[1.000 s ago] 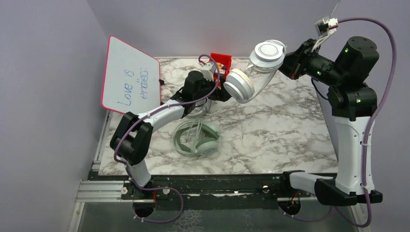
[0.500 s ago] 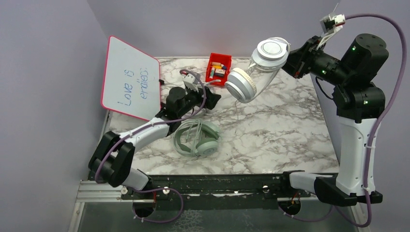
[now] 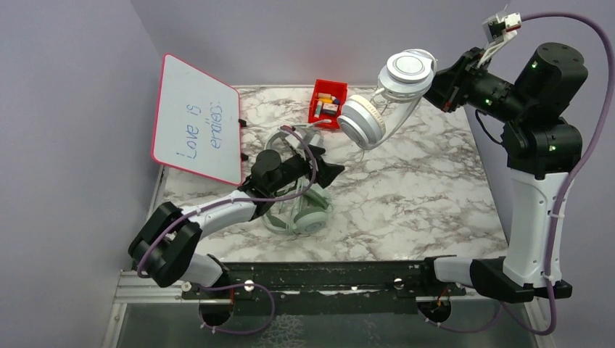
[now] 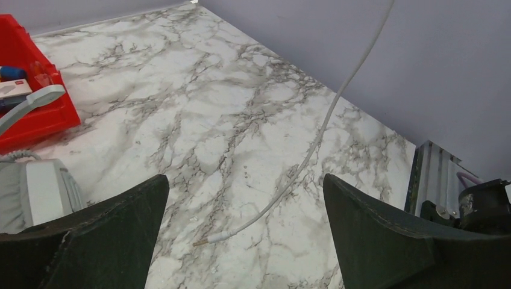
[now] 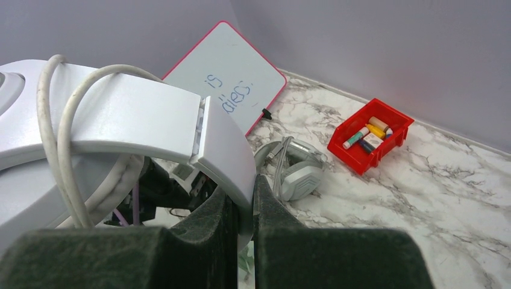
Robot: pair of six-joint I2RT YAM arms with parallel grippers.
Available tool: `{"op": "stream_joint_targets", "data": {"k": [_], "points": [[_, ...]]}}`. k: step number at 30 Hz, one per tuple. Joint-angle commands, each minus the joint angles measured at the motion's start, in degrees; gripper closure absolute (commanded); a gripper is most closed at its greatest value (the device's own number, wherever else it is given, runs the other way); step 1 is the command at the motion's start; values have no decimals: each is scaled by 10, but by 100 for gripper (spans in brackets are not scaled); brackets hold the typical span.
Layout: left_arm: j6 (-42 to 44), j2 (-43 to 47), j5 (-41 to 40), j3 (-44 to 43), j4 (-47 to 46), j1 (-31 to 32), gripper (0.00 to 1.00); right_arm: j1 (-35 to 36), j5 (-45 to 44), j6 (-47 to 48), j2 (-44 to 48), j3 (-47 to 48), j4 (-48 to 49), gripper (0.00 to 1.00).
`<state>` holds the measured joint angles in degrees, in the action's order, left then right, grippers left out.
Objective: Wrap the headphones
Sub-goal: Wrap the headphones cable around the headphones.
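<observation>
Nearest the arm bases, the mint-green headset (image 3: 310, 217) lay flat on the marble table (image 3: 420, 196). The L arm (image 3: 225, 206) reached over it & hid part of it. The L gripper (image 4: 246, 180) hung just past that headset, fingers spread wide w/ nothing b/w them. In front of it a thin white cable (image 4: 313, 144) came down from above, its tip in the air well above the table top. The small white headset (image 4: 39, 189) sat just beside the gripper, near the red bin (image 4: 42, 120), which held pens & small bits. A whiteboard (image 3: 196, 119) w/ blue writing leaned at the left wall. Farthest back, the grey-white headset (image 3: 384, 101) was up in the air over the far right of the table. The R gripper (image 5: 244, 195) was clamped tight on its band, & cable loops went round that band.
</observation>
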<state>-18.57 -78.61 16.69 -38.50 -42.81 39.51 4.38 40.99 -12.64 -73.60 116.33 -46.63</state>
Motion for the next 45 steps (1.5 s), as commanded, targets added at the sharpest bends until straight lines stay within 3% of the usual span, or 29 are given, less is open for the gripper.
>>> {"op": "stream_joint_targets", "data": {"k": [1, 9, 21, 24, 28, 32, 37, 42, 45], "points": [[-8, -57, 47, -27, -63, 4, 3, -3, 3, -23, 4, 26, 5, 99], [-47, -146, 154, -57, -162, 53, 3, -3, 4, -19, 7, 28, 0, 99], [-16, -255, 68, -128, -157, 76, 7, -3, 14, -23, 8, 39, -2, 99], [-20, -264, 80, -138, -148, 76, 22, -3, 12, -22, 7, 42, -3, 99], [-30, -239, 69, -105, -148, 80, 63, -3, 1, -18, 4, 42, -5, 100], [-17, -167, 42, -52, -135, 83, 82, -3, -42, -7, 5, 21, -8, 100], [-8, -86, 15, -23, -57, 100, 85, -3, -95, 2, 0, -14, -6, 99], [20, -23, -26, -21, 39, 107, 99, -3, -114, 31, -13, -26, -32, 99], [19, -10, -29, -13, 68, 107, 100, -3, -126, 35, -20, -18, -46, 99]]}}
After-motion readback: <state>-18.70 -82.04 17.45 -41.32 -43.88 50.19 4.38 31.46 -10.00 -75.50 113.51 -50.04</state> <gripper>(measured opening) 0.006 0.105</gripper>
